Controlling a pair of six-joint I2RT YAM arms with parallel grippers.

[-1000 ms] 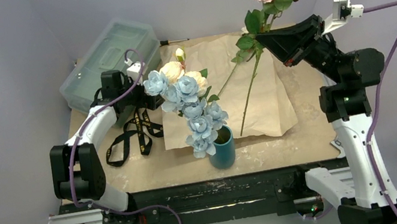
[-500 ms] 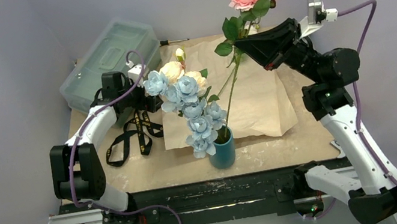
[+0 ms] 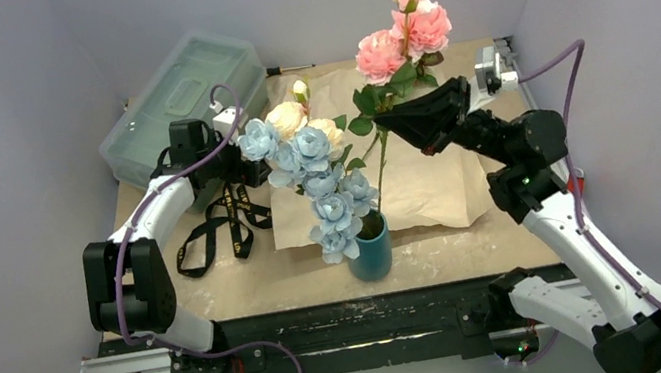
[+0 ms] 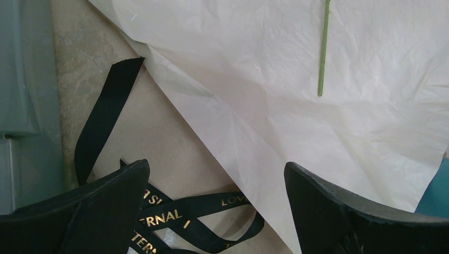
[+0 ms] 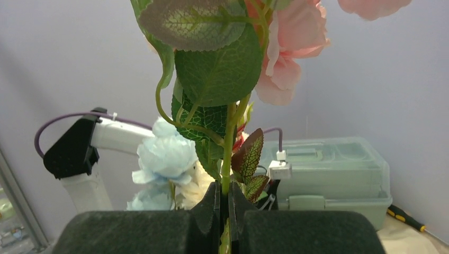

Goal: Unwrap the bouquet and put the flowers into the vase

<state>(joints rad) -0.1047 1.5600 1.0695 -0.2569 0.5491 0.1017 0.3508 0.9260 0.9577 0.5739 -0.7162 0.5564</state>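
Note:
The teal vase (image 3: 370, 251) stands at the table's front with pale blue blossoms (image 3: 320, 178) and cream roses (image 3: 287, 118) in it. My right gripper (image 3: 394, 122) is shut on the green stem (image 5: 229, 153) of the pink peonies (image 3: 403, 37), held upright above and right of the vase. That stem slants down to the vase's mouth; whether its end is inside I cannot tell. The kraft paper (image 3: 430, 170) lies flat and unwrapped. My left gripper (image 4: 216, 166) hangs open over the black ribbon (image 4: 174, 217) at the paper's edge.
A translucent toolbox (image 3: 180, 100) sits at the back left, with a screwdriver (image 5: 405, 217) beside it. A loose green stem end (image 4: 323, 47) shows over the paper. The ribbon (image 3: 222, 230) lies in loops left of the paper.
My right arm has swung left and down, carrying the peony stem from the back right to above the vase. The left arm has not moved.

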